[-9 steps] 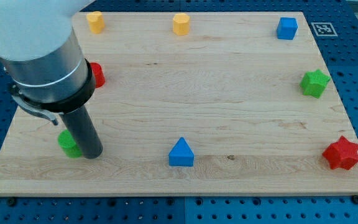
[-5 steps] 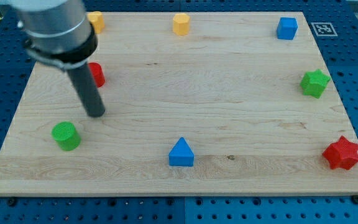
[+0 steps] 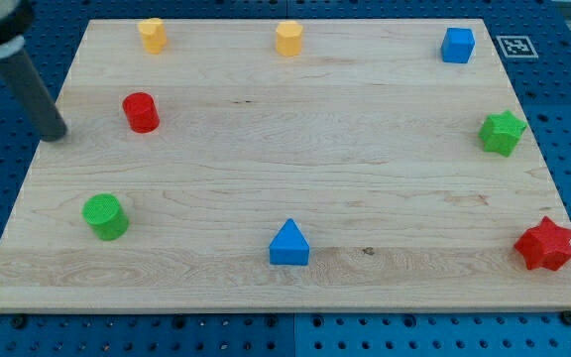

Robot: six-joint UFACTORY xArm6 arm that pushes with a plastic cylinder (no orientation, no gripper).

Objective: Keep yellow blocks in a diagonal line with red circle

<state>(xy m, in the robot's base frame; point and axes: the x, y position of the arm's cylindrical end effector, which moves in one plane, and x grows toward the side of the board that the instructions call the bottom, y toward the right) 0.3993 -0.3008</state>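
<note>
The red circle block (image 3: 141,111) stands at the board's upper left. One yellow block (image 3: 152,34) sits near the top left edge, just above the red circle. A second yellow block (image 3: 287,39) sits at the top edge near the middle. My tip (image 3: 56,134) is at the board's left edge, to the left of the red circle and a little below it, apart from every block.
A green circle block (image 3: 104,216) is at the lower left. A blue triangle (image 3: 288,243) is at the bottom middle. A blue cube (image 3: 457,45) is at the top right, a green star (image 3: 503,133) at the right edge, a red star (image 3: 544,244) at the lower right.
My tip has moved up and to the left, from beside the green circle, past the red circle, to the board's left edge. The red and green circles have moved slightly up and to the left.
</note>
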